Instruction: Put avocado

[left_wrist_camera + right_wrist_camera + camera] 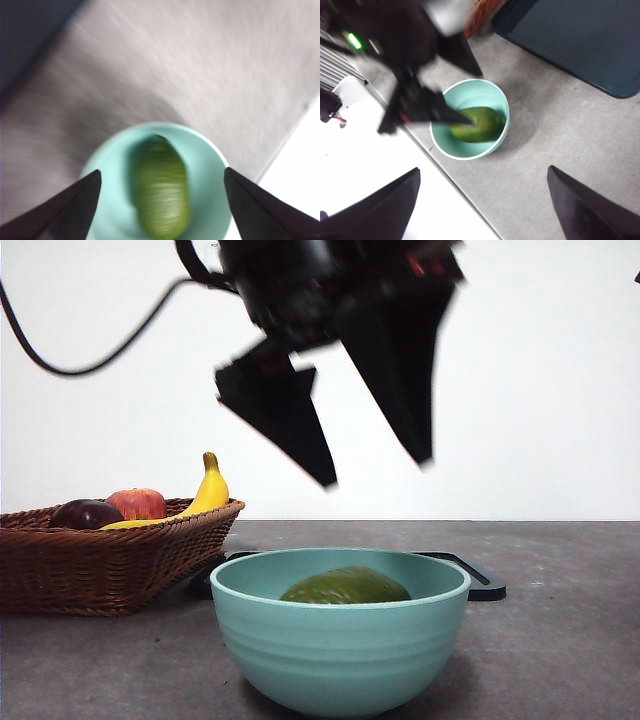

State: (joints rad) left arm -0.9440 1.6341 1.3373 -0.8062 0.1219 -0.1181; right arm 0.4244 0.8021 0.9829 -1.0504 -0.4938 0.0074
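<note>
One avocado [161, 187] lies in the bowl [210, 175] right under our spread, empty left hand [160, 200]. We judge it light, firm, smooth-skinned, best gripped across its narrow middle.

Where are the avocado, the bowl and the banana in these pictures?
avocado [476, 125], right wrist view, middle of its green skin.
bowl [338, 645], front view, its outer teal wall.
banana [211, 490], front view, its upright yellow body in the basket.
</note>
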